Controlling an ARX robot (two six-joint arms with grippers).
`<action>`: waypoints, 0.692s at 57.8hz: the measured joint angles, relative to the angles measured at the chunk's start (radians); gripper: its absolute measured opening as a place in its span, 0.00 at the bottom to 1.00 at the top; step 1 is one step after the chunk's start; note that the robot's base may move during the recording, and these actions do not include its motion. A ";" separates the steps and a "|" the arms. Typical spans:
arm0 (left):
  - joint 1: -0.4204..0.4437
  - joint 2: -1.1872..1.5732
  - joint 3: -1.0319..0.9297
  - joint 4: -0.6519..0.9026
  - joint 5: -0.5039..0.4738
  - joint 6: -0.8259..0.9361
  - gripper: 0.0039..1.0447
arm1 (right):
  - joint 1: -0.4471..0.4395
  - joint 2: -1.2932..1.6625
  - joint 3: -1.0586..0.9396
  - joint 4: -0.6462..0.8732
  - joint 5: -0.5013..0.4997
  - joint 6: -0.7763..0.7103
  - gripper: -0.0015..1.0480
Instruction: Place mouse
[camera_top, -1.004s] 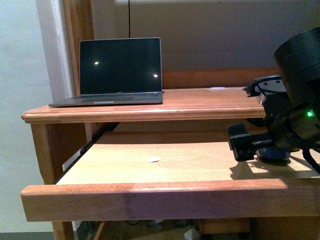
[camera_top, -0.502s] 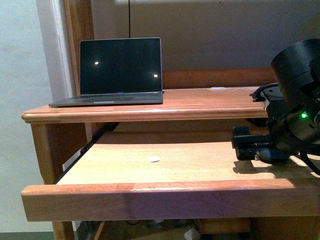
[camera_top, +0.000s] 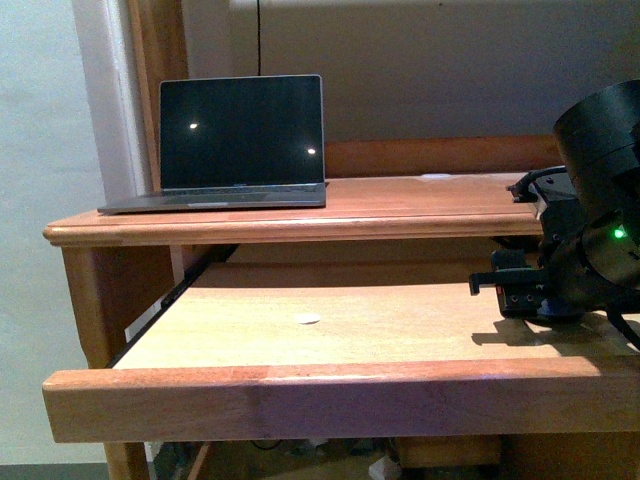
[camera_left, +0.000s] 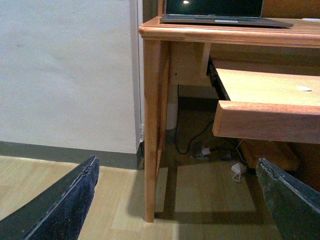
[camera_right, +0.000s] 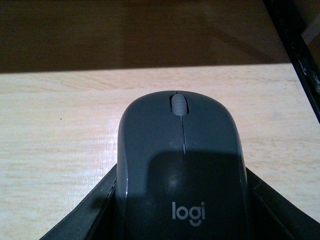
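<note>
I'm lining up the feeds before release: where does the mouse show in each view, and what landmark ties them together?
Front view: not clearly visible; the right arm at the right edge covers that spot.
Left wrist view: not in it.
Right wrist view: the mouse fills the lower centre of the picture.
Shared landmark: the pull-out tray, whose light wood shows in all three.

open laptop (camera_top: 241, 132) on the desk (camera_top: 420, 203), right gripper (camera_top: 505, 295) low over the pull-out shelf (camera_top: 250, 342).
</note>
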 joint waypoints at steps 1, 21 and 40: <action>0.000 0.000 0.000 0.000 0.000 0.000 0.93 | 0.000 -0.011 -0.009 0.000 -0.002 -0.006 0.52; 0.000 0.000 0.000 0.000 0.000 0.000 0.93 | 0.010 -0.228 0.037 -0.099 -0.071 -0.053 0.52; 0.000 0.000 0.000 0.000 0.000 0.000 0.93 | 0.093 0.110 0.589 -0.343 0.050 -0.034 0.52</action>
